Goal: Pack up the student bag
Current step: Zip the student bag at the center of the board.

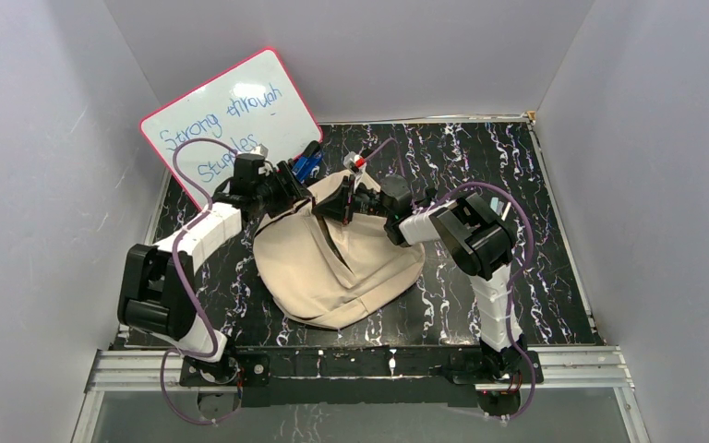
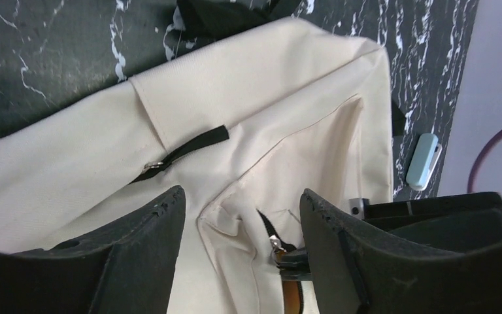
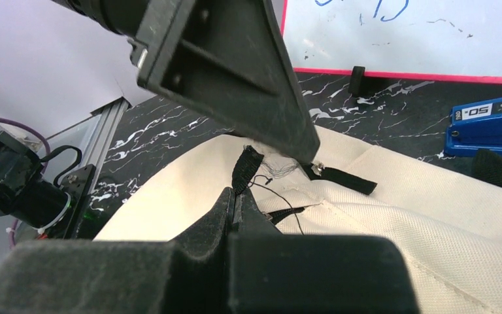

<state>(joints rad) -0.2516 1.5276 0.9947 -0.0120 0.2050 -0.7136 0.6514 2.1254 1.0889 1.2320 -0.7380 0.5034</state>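
**Bag flat at mid-worktop, my right end effector pinching its tab**

From above, the student bag [image 1: 342, 272] is lying flat in the middle of the black marbled worktop [image 1: 517, 185]. Its long axis is running far to near, with the narrow end pointing toward the back wall and the broad rounded end toward my bases. My left end effector [image 1: 288, 191] is hovering at the bag's far left corner. My right end effector [image 1: 332, 209] is meeting it over the narrow end. A blue stapler [image 1: 306, 166] is sitting just behind the bag, between it and the leaning whiteboard [image 1: 231, 115].

Through my left wrist, my left end effector [image 2: 242, 226] is standing spread, holding nothing, with beige fabric filling the gap below. A zipper pull [image 2: 183, 154] is lying slantwise on the cloth. A small pale blue item [image 2: 422, 160] is resting on the worktop just past the bag's edge. The black body of my right arm [image 2: 431, 212] is crowding in from the lower right.

Through my right wrist, my right end effector [image 3: 235, 206] is pressed together, pinching a frayed black tab [image 3: 246, 167] that is standing up from the bag. My left finger [image 3: 235, 72] is looming directly overhead and blocking much of the view. The stapler is lying beside the bag's far edge.
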